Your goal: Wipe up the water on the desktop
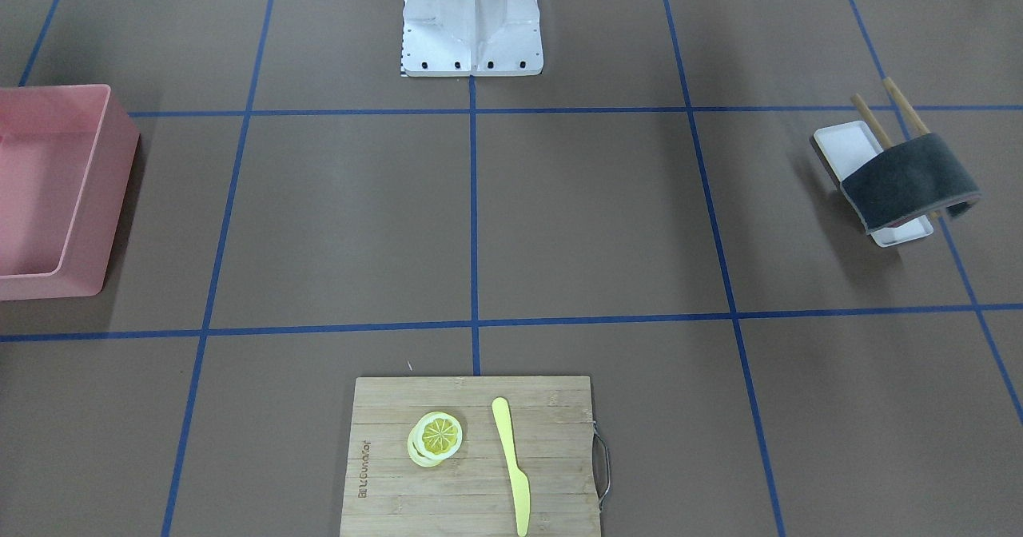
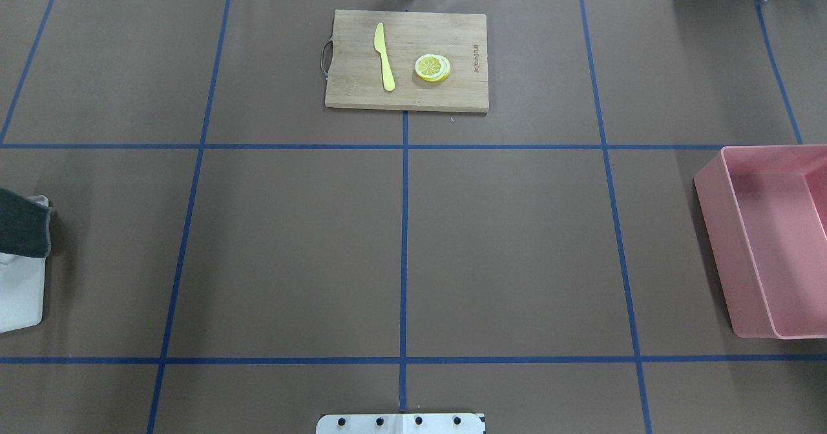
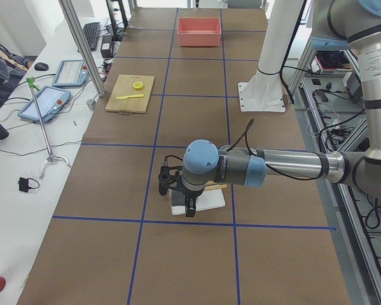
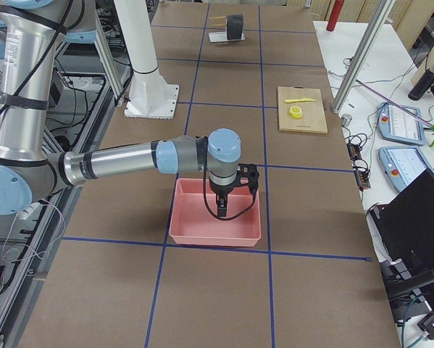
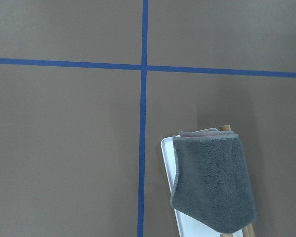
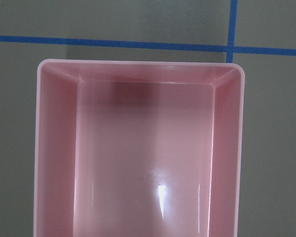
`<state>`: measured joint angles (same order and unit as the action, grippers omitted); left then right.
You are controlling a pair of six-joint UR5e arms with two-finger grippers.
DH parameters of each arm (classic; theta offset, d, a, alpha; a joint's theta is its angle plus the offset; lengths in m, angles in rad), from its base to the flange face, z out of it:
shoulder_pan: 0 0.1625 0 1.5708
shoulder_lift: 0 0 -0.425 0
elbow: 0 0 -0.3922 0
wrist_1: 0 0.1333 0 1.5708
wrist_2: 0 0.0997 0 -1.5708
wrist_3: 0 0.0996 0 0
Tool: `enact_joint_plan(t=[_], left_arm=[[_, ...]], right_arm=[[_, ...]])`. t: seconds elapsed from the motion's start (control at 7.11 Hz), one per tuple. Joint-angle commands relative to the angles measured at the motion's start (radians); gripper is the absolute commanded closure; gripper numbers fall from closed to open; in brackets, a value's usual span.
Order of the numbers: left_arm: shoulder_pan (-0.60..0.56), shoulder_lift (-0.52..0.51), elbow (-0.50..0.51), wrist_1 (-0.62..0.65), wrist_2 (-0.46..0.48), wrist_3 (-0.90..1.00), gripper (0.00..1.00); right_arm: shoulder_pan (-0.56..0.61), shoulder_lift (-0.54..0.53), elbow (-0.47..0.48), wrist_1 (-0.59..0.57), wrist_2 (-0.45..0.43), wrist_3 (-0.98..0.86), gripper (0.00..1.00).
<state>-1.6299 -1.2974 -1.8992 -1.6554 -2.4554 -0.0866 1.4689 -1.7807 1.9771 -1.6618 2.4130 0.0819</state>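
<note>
Cloth pick-up, wiping not yet begun
The cloth (image 1: 907, 181) drapes over sticks (image 1: 869, 117) on a tray (image 1: 845, 144) at the worktop's (image 1: 591, 217) left end, below the left fingers (image 3: 190, 208), whose opening I cannot tell; pinch its top fold, lifting clear of the sticks.

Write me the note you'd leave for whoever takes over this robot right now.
Left gripper hovers above the grey cloth. Right gripper hovers over the pink bin. Whether either gripper's fingers are open or shut cannot be told.
The cloth is draped over a white tray and two wooden sticks at the robot's left end of the desktop. No water is visible.
Done: nothing, cloth untouched.
Left: grasp cloth, wipe desktop.
</note>
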Motion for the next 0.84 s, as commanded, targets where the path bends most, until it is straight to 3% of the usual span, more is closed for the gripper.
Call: enact_joint_plan(t=[0.0, 0.28, 0.56, 0.7], left_arm=[[0.002, 0.006, 0.009, -0.004, 0.0, 0.007, 0.02], [0.046, -0.002, 0.011, -0.015, 0.0, -0.002, 0.03], [0.126, -0.034, 0.011, -0.023, 0.001, -0.231, 0.03], [0.128, -0.033, 0.028, -0.023, 0.0, -0.257, 0.03]], right_arm=[[0.001, -0.006, 0.003, -0.001, 0.014, -0.001, 0.0], [0.001, -0.019, 0.005, -0.001, -0.006, 0.004, 0.0], [0.001, -0.022, 0.002, 0.001, -0.008, 0.004, 0.0], [0.001, -0.022, 0.002, 0.001, -0.008, 0.003, 0.0]])
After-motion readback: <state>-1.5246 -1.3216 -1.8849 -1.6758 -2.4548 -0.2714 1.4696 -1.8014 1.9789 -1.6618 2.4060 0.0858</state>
